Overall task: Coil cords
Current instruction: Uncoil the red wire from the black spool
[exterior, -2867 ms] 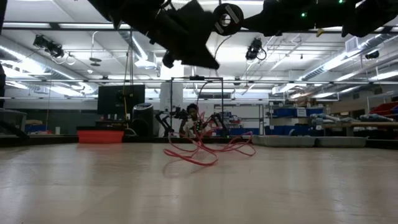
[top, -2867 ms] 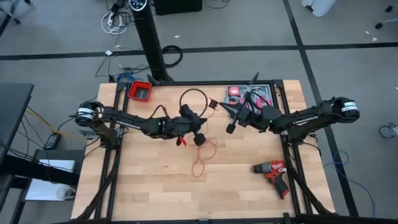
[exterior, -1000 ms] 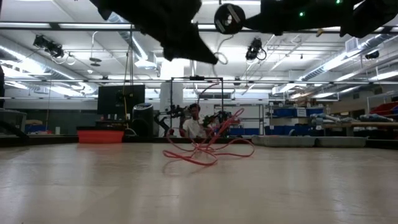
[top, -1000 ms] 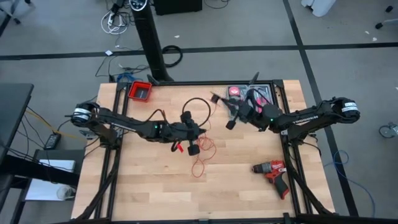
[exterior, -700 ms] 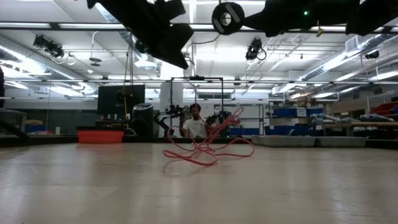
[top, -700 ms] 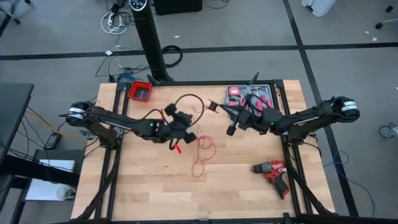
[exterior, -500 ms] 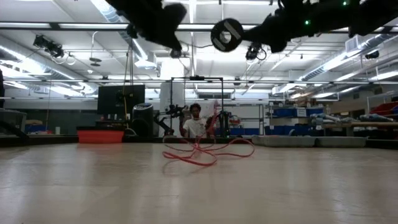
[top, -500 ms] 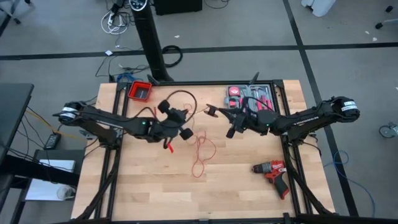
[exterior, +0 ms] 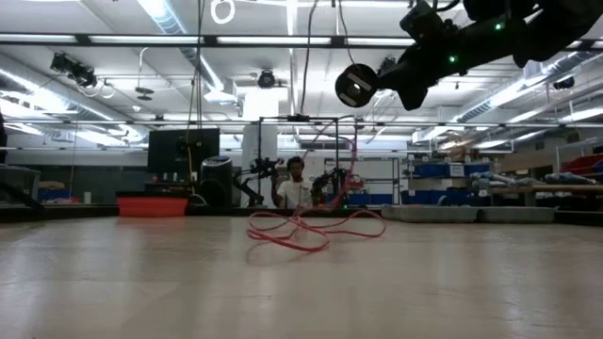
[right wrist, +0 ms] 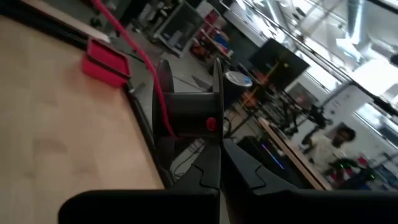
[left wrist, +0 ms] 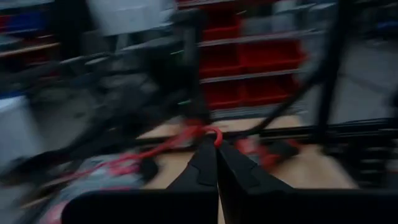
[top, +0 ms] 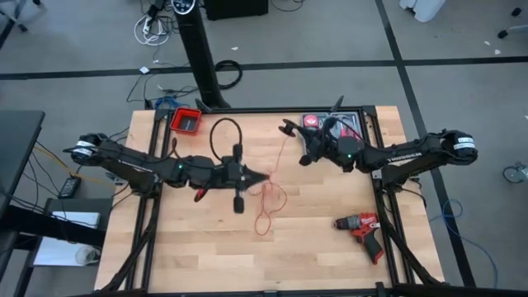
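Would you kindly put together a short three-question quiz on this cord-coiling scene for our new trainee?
1. True or false: the left gripper is shut on the red cord.
2. Which tool lies on the table near the right arm?
A. a hammer
B. a red cordless drill
C. a saw
3. Fill in: the loose loops of red cord rest on the wooden ____.

Key
1. True; in the left wrist view the closed fingers pinch the cord.
2. B
3. table
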`<state>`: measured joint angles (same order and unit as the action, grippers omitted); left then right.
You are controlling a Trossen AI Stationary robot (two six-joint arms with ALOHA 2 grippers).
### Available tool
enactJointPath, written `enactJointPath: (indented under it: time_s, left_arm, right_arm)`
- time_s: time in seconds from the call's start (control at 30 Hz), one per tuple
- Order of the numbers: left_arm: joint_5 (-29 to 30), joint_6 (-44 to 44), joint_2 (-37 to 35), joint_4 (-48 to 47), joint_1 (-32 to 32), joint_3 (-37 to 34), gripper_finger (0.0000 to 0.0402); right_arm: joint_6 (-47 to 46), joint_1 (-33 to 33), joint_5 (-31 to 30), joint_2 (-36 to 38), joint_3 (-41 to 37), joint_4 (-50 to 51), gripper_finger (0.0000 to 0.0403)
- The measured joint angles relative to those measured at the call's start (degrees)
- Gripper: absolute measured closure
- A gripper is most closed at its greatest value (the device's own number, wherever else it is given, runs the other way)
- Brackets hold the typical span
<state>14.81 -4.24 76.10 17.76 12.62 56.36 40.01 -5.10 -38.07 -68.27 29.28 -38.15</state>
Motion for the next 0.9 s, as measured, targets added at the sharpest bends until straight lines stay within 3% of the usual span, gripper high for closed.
enactJointPath:
  time_s: [0.1,0.33,0.63,0.9]
  left_arm:
    - [-4.05,0.96,0.42,1.28,0.02,0.0,0.0402]
    - [-3.98,2.59,7.55,4.35,-0.05,0.0,0.0402]
    - [7.07,3.37,15.88,1.5,-3.69,0.0,0.0401]
    - [8.54,11.38,16.32,-5.61,-7.45,0.0,0.0401]
  right_arm:
    - [-2.56,-1.1,-0.12,-0.02,0.0,-1.08,0.0401]
    - [-4.34,-1.75,0.04,-0.04,0.0,-4.44,0.0402]
    - [-4.37,0.69,4.45,-0.04,0.0,-6.27,0.0402]
    - [-3.8,3.26,5.67,-0.04,0.0,-11.16,0.0402]
